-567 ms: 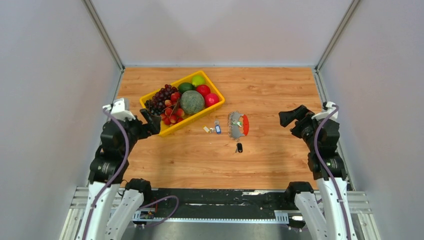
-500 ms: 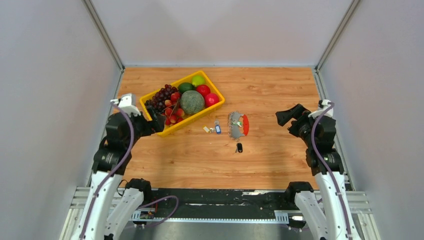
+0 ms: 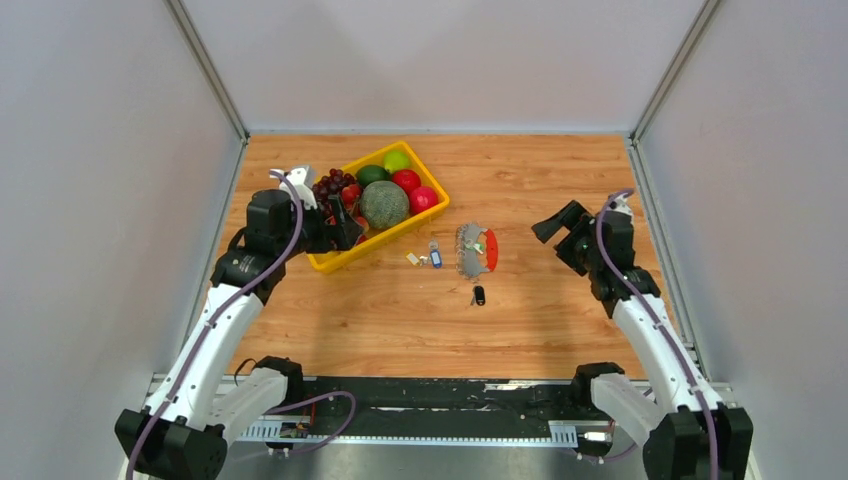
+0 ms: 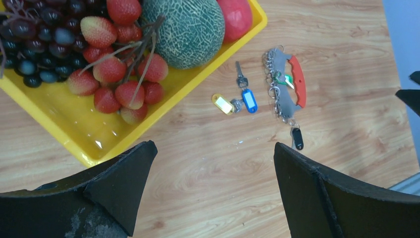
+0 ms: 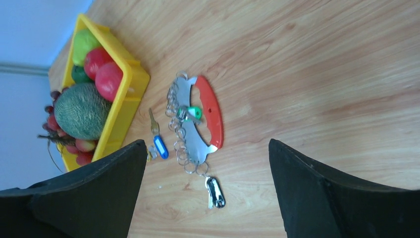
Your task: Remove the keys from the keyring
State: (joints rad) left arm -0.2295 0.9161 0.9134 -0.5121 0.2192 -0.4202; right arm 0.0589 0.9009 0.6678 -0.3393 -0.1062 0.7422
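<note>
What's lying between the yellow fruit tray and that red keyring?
A small key joined to a blue tag and a yellow tag; the left wrist view shows them best.

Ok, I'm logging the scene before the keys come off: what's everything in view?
table: one, wood-brown
tray: one, yellow, far left, full of fruit
keyring: one, red, right of the tray
metal plate: one, silver-grey, part of the keyring
green tag: one, green, on the plate
fob: one, black, at the plate's near end
tagged key: one, blue and yellow tags, between tray and keys
left gripper: one, black, open, over the tray's near edge
right gripper: one, black, open, right of the keyring
</note>
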